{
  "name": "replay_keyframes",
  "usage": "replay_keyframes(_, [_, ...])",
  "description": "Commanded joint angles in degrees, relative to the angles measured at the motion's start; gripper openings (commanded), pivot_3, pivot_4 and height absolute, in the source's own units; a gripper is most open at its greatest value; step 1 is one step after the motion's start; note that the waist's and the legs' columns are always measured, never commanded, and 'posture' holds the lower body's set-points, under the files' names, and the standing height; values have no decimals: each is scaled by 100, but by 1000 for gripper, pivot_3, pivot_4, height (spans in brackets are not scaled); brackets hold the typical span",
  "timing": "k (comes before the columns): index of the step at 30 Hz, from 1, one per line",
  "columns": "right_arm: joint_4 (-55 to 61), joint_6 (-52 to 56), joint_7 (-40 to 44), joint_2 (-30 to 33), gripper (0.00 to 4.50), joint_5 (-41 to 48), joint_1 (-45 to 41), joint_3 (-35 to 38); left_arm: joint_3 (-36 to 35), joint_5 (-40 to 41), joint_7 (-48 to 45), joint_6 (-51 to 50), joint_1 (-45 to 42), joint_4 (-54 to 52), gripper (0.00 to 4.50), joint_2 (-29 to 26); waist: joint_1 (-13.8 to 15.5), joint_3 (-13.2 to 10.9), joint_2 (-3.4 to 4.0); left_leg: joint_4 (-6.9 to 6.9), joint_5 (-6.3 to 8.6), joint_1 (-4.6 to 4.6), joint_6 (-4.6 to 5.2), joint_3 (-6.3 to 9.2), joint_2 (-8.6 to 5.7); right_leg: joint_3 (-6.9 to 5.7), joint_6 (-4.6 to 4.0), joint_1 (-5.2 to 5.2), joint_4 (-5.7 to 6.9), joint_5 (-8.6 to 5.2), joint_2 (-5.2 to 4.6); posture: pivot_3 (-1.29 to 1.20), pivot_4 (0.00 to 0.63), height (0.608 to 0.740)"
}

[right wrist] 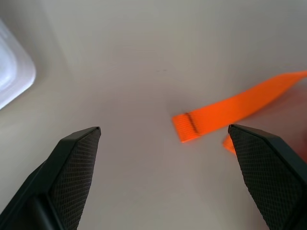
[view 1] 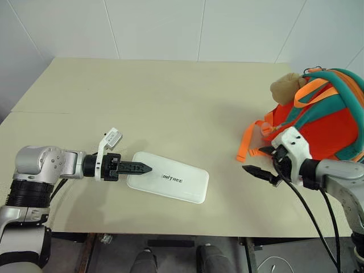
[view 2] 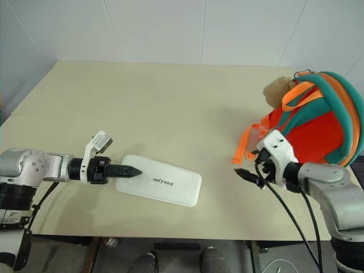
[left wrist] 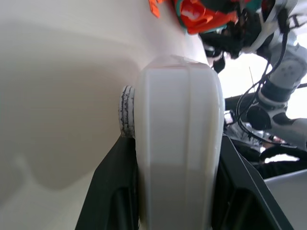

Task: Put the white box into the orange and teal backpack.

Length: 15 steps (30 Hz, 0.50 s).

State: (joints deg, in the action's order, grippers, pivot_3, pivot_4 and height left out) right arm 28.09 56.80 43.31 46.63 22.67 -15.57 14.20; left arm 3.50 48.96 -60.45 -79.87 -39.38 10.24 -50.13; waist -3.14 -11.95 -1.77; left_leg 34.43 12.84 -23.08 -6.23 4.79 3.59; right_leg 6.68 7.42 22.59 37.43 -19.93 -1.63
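The white box (view 1: pixel 170 179), flat with dark lettering on top, lies near the table's front edge. My left gripper (view 1: pixel 145 168) is shut on its left end; the left wrist view has the box (left wrist: pixel 180 143) clamped edge-on between the two black fingers (left wrist: pixel 110 191). The orange and teal backpack (view 1: pixel 327 122) sits at the right of the table, a tan plush toy (view 1: pixel 287 86) on its top. My right gripper (view 1: pixel 253 170) hangs open just left of the backpack, nothing between its fingers, over a loose orange strap (right wrist: pixel 230 108).
The beige table (view 1: pixel 170 96) stretches bare between the box and the backpack. Orange webbing (view 1: pixel 245 145) trails from the backpack onto the table toward the right gripper. A white wall closes off the back.
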Motion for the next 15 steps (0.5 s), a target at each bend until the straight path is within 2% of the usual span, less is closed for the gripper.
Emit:
replay_keyframes(1, [282,14,-422,-139,4500,91,63,577,298,-555,-26,239,-174,244,1330,-258,1,0,0,0,0,0,0,0,0,0,0,0,0,0,0,0,150,740])
replay_keyframes(5, [332,30,-914,-440,4500,93,118,893,325,-568,-194,331,-362,391,1324,-236,3,0,0,-2,0,0,0,-1,0,1,0,0,-1,0,0,0,150,740])
replay_keyframes(9, [268,125,-1577,-815,4500,17,23,1162,-6,-364,-248,283,-577,554,1324,-104,5,-1,0,-5,0,-1,0,-1,0,1,0,2,0,0,1,0,150,740])
replay_keyframes(15, [473,231,-1858,-813,4500,108,145,1271,-234,-286,-312,160,-753,690,1321,-49,12,-1,2,-17,0,-4,0,-1,0,3,-1,7,-1,-1,1,0,150,740])
